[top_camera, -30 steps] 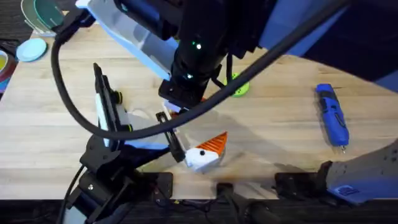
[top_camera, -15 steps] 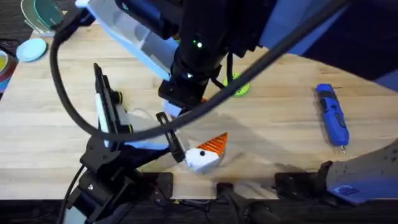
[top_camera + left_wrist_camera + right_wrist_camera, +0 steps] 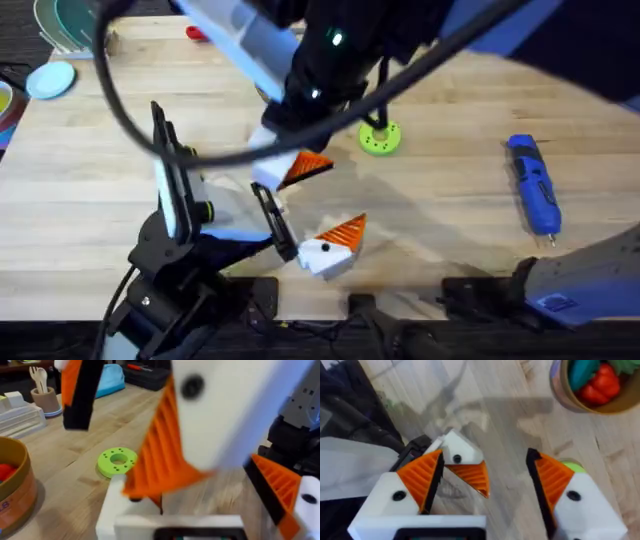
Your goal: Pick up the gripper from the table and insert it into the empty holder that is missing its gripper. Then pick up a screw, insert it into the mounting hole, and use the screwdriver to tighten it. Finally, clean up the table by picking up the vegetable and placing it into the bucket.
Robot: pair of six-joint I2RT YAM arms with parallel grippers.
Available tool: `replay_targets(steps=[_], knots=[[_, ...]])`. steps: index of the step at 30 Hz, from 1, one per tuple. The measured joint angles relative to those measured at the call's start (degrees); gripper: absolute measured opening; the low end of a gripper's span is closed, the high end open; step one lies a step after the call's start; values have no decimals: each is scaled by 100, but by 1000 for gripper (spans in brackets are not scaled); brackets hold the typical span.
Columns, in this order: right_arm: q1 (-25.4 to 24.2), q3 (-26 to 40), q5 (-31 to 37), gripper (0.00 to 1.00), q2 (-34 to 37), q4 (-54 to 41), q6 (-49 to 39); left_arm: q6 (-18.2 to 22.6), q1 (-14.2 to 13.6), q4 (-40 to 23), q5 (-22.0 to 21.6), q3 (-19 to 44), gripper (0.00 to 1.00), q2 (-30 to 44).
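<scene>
My left gripper (image 3: pixel 328 198) lies open on the table. One finger carries an orange tip (image 3: pixel 345 230). At the other end of its black rail, the white holder (image 3: pixel 456 455) shows its mounting hole, and the orange gripper (image 3: pixel 472 477) sits against it. Whether it is fully seated I cannot tell. My right gripper (image 3: pixel 485 460) hangs open just above, its fingers (image 3: pixel 415 485) either side of that piece. The blue screwdriver (image 3: pixel 533 185) lies far right. The bucket (image 3: pixel 570 402) holds red and teal toys. The screw and the vegetable are out of view.
A lime-green ring disc (image 3: pixel 380 138) lies right of the grippers. A red-handled tool (image 3: pixel 197 33), a light blue disc (image 3: pixel 50 78) and stacked dishes (image 3: pixel 62 25) sit at the far left. The right arm's dark body and cable cross the table's middle.
The right arm has pulled up and back from the left gripper, uncovering the orange piece at the holder and the whole green disc. The left arm has stayed still.
</scene>
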Motion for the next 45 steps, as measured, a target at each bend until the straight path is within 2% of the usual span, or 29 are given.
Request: replay_targets(steps=[9,15,21,22,28,33,37,41,42,43,45], knots=[[-986,121,-89,993,-249,-631,101,6,-2,0,0,0,993,0],[-1628,121,-445,994,-304,-738,115,5,-2,0,0,0,994,0],[-2343,81,-579,994,-845,-1051,60,7,-2,0,0,0,993,0],[-2702,-271,-834,994,-1404,-1036,-105,4,-2,0,0,0,993,0],[-3217,-1574,-2280,994,-2576,-1024,-938,7,-2,0,0,0,993,0],[-3708,-2512,-3200,994,-3359,-1347,-1504,7,-2,2,0,0,993,0],[-4182,-2910,-3751,992,-3842,-1644,-1894,7,-2,7,0,0,993,0],[-4410,-3000,-4013,992,-4119,-1887,-2178,7,-2,7,-2,0,993,0],[-4427,-3001,-4060,993,-4153,-1924,-2232,2,-2,7,0,0,978,0],[-4433,-3000,-4091,993,-4170,-1941,-2273,0,-2,7,-1,0,887,0],[-4433,-3002,-4145,992,-4172,-1941,-2322,15,-2,9,-2,0,572,1]])
